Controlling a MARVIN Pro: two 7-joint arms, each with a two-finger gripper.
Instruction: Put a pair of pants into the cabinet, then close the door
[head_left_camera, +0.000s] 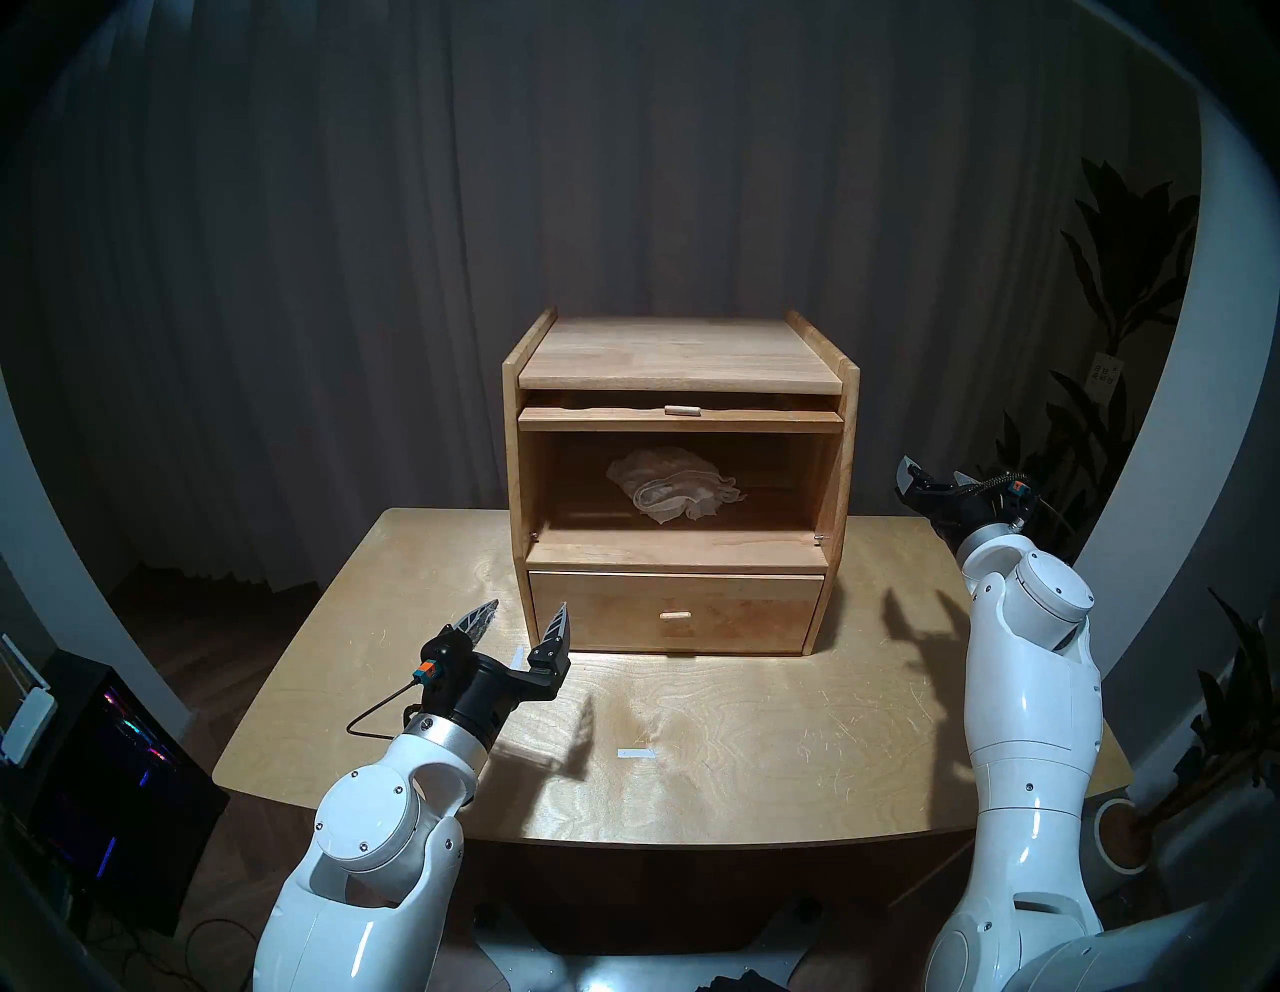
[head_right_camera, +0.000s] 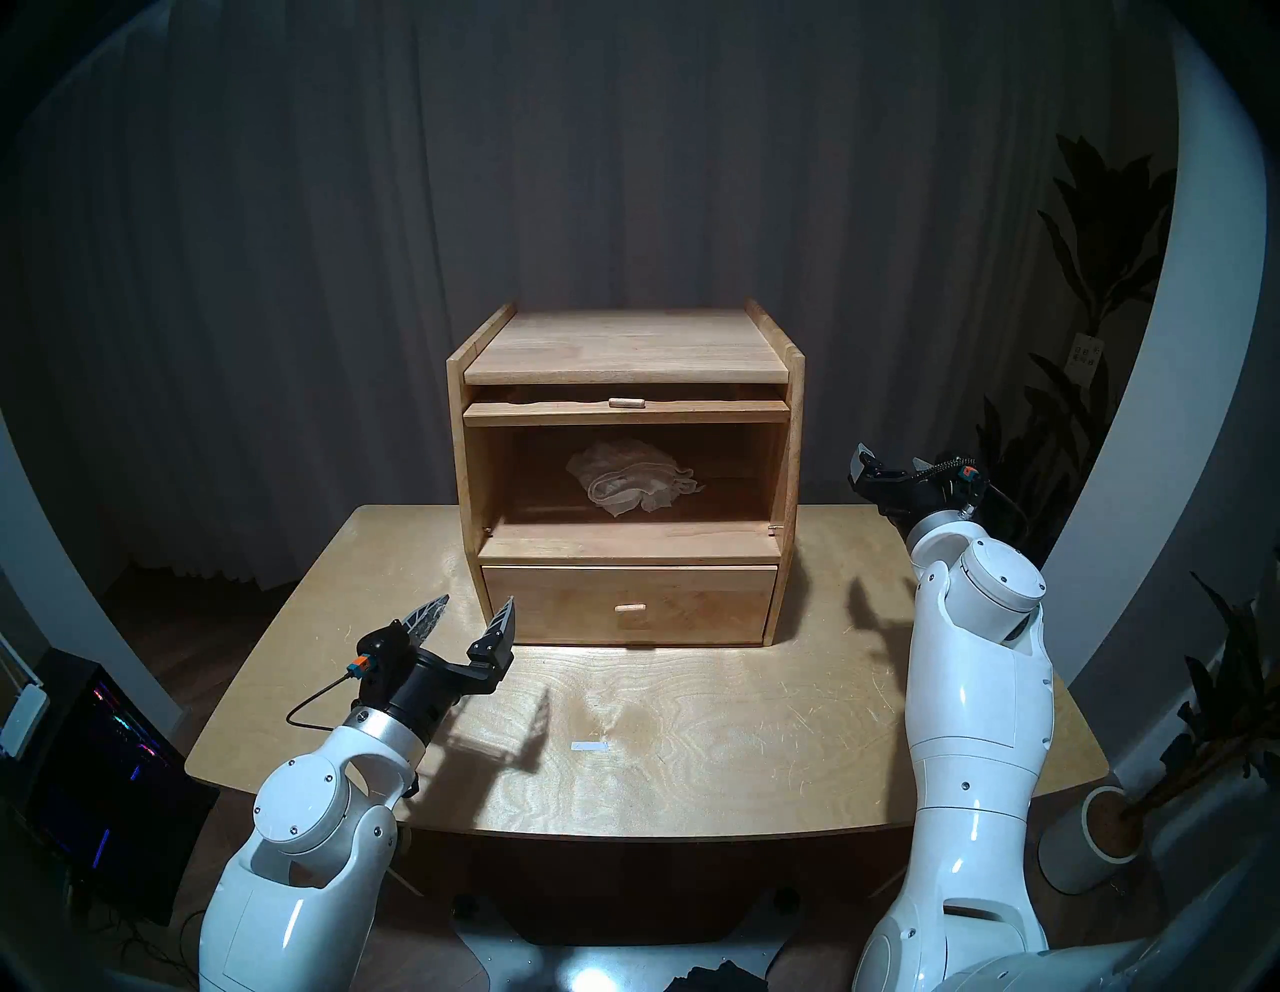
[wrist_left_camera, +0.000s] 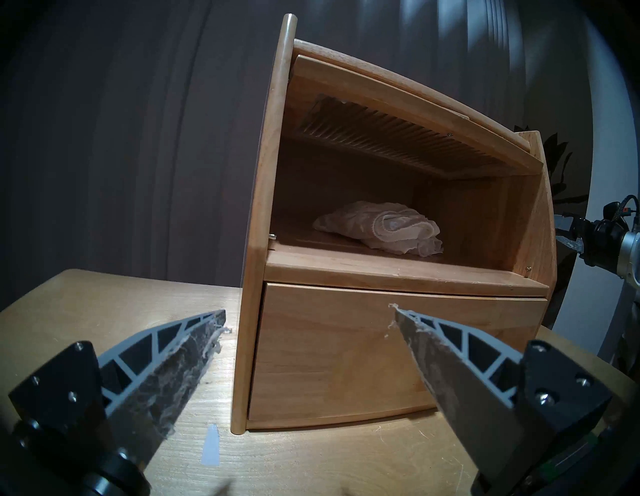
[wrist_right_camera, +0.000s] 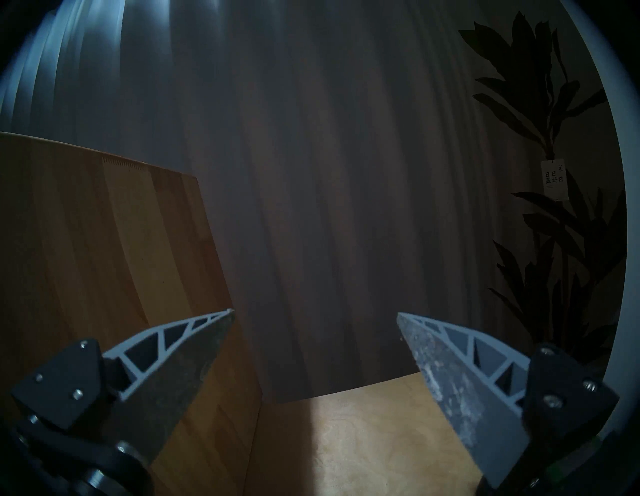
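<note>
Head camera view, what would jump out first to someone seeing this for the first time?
The light-wood cabinet in the middle of the table, its upper compartment open with the door slid up under the top. Inside lies the white pair of pants. Both open end effectors flank it empty: left end effector front-left, right end effector beside its right wall.

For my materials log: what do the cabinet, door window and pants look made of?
Cabinet: light solid-looking wood, visible grain, smooth satin finish.
Door window: ribbed panel, probably glass or plastic; raised under the top.
Pants: soft white fabric, crumpled, ribbed hem, likely knit.
</note>
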